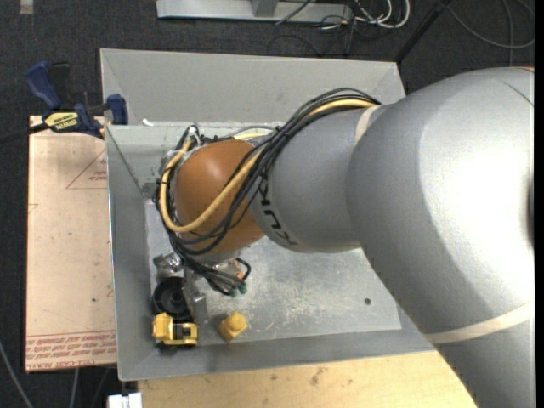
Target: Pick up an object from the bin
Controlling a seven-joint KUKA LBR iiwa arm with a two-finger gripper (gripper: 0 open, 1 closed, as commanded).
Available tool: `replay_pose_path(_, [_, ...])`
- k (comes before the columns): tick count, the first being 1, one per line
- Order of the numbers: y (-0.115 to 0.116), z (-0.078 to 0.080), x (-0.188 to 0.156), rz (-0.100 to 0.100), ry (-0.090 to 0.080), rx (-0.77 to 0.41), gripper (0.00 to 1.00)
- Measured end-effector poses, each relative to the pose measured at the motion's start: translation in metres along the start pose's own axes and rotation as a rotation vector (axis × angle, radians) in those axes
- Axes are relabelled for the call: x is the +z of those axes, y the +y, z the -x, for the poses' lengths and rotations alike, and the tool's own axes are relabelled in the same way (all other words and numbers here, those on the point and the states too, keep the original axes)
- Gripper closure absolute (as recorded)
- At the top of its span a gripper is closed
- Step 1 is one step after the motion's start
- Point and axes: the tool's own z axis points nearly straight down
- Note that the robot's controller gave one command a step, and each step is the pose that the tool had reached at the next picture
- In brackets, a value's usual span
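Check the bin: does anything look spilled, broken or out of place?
Nothing stands out. A yellow toy truck and a yellow block lie apart on the bin floor, near the gripper.

bin (pixel 323 291): grey metal, matt, floor scuffed and scratched pale. arm casing (pixel 442 211): smooth grey, soft sheen. orange cover (pixel 212 185): smooth, semi-glossy. cables (pixel 181 224): smooth black and yellow sheaths. yellow toy truck (pixel 174 331): plastic look, shiny. yellow block (pixel 231 325): matt.

Even light, soft sheen on arm (pixel 442 185) — faint shadow in bin (pixel 297 300)
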Motion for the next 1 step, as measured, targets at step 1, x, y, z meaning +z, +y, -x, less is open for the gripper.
replay_pose_path(1, [-0.0001,0.0,0.0001,0.0,0.0,0.0,1.0])
